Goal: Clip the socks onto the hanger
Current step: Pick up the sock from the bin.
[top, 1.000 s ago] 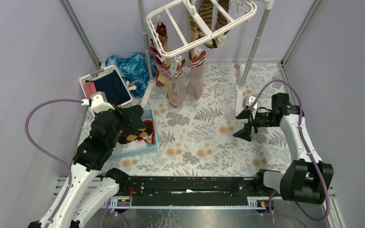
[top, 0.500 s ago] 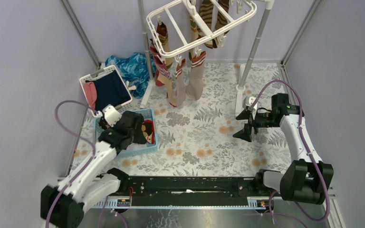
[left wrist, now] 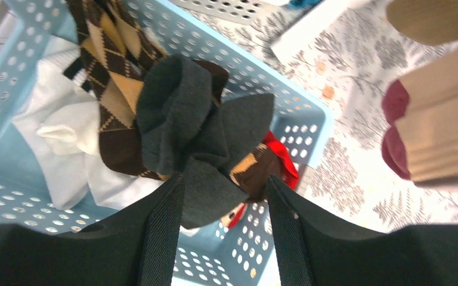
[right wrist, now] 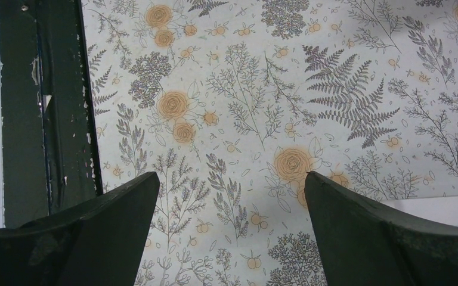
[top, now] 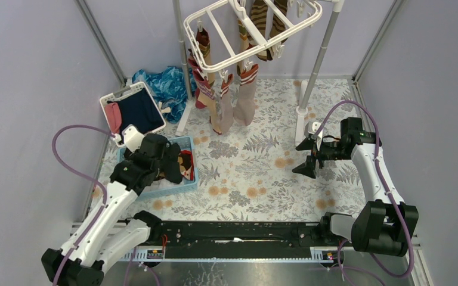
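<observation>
My left gripper (top: 171, 162) hovers over the small blue basket (top: 191, 179), jaws apart. A fold of dark grey sock (left wrist: 179, 113) lies loosely between the fingers of the left gripper (left wrist: 223, 179), unpinched, on top of a brown-and-yellow argyle sock (left wrist: 110, 77). The white hanger (top: 192, 40) stands at the back, with tan socks with red-and-white cuffs (top: 245, 95) and striped socks (top: 262, 21) clipped to it. My right gripper (top: 307, 156) hangs wide open above the floral cloth, and in the right wrist view nothing lies between the right gripper's (right wrist: 231, 174) fingers.
A white slotted laundry basket (top: 132, 107) with navy and pink garments sits at the back left, a shiny blue cloth (top: 166, 83) behind it. The hanger's pole stand (top: 317, 59) rises at the back right. White cloth (left wrist: 65, 131) and a red piece (left wrist: 280, 158) lie in the blue basket.
My left gripper has gone from shut to open over the blue basket, loosening its hold on the dark sock, and the left arm has shifted. The right arm has not moved.
</observation>
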`<state>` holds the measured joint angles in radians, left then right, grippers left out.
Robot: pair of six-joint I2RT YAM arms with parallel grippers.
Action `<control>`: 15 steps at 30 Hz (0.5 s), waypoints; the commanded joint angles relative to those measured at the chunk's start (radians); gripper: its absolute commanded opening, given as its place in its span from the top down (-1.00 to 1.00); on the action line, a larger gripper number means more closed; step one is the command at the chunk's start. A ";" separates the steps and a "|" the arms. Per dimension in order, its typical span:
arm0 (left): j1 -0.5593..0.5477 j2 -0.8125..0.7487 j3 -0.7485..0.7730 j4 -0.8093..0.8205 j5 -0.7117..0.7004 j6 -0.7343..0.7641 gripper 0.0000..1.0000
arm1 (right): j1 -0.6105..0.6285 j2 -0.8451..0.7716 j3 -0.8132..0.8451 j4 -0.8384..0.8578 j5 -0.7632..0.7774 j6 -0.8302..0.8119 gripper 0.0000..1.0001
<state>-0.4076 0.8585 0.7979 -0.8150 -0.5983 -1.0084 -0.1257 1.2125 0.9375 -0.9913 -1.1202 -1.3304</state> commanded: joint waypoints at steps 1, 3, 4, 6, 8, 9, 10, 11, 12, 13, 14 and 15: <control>0.005 -0.020 -0.020 0.050 0.137 0.085 -0.15 | -0.002 -0.016 0.026 -0.029 -0.038 -0.023 -0.99; 0.004 0.003 -0.037 0.059 0.175 0.064 -0.20 | -0.002 -0.016 0.025 -0.029 -0.039 -0.024 -0.99; 0.004 0.018 -0.047 0.064 0.186 0.049 -0.23 | -0.002 -0.016 0.024 -0.029 -0.039 -0.023 -1.00; 0.004 0.059 -0.066 0.079 0.209 0.024 -0.27 | -0.002 -0.017 0.024 -0.029 -0.039 -0.023 -0.99; 0.004 0.102 -0.084 0.090 0.205 -0.004 -0.29 | -0.002 -0.020 0.024 -0.027 -0.038 -0.023 -0.99; 0.004 0.122 -0.090 0.091 0.187 -0.020 -0.30 | -0.002 -0.021 0.024 -0.028 -0.038 -0.023 -0.99; 0.004 0.149 -0.096 0.093 0.165 -0.028 -0.30 | -0.002 -0.021 0.024 -0.029 -0.038 -0.023 -0.99; 0.004 0.168 -0.104 0.103 0.147 -0.030 -0.29 | -0.002 -0.022 0.024 -0.027 -0.039 -0.023 -0.99; 0.004 0.180 -0.110 0.111 0.134 -0.037 -0.26 | -0.002 -0.023 0.024 -0.027 -0.040 -0.023 -0.99; 0.004 0.192 -0.115 0.127 0.131 -0.040 -0.19 | -0.002 -0.023 0.024 -0.028 -0.041 -0.023 -0.99; 0.004 0.199 -0.122 0.143 0.137 -0.037 -0.03 | -0.002 -0.024 0.025 -0.029 -0.041 -0.024 -0.99; 0.004 0.202 -0.127 0.157 0.145 -0.034 0.23 | -0.002 -0.024 0.024 -0.028 -0.042 -0.023 -0.99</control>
<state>-0.4076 1.0443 0.6930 -0.7380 -0.4366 -1.0214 -0.1257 1.2125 0.9375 -0.9947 -1.1206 -1.3315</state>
